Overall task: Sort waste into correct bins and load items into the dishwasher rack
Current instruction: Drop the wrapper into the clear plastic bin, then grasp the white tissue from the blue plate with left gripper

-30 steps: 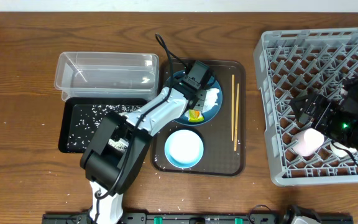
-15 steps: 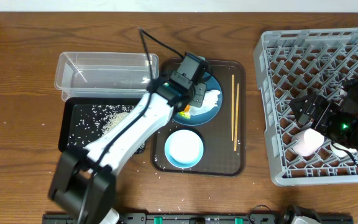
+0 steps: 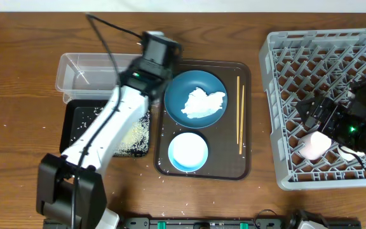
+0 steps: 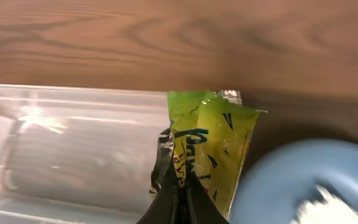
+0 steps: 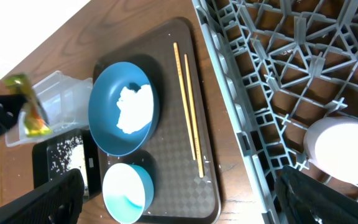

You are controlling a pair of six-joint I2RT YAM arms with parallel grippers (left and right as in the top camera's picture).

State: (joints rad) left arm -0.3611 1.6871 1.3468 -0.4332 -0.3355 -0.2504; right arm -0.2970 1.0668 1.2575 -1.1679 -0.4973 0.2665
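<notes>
My left gripper [image 3: 155, 56] is shut on the yellow-green snack wrapper [image 4: 211, 149] and holds it above the right end of the clear bin [image 3: 63, 71], near the bin's far rim [image 4: 73, 93]. The wrapper also shows in the right wrist view [image 5: 33, 115]. The dark-blue plate [image 3: 175, 95] holds the crumpled white tissue [image 3: 202, 102]. The pale-blue bowl [image 3: 187, 151] and two chopsticks [image 3: 239, 111] lie on the brown tray [image 3: 246, 166]. The black bin [image 3: 75, 143] holds rice. My right gripper [image 3: 316, 114] is open and empty over the grey rack [image 3: 323, 60], beside the pink cup [image 3: 314, 145].
A white object [image 3: 349, 153], partly hidden under the right arm, sits in the rack next to the pink cup. A pale cup [image 5: 347, 143] shows in the rack in the right wrist view. Loose rice grains lie on the table in front of the tray.
My left gripper lifted the wrapper off the blue plate and carried it left and back to the clear bin's right end. The tissue is now uncovered. The right arm has not moved.
</notes>
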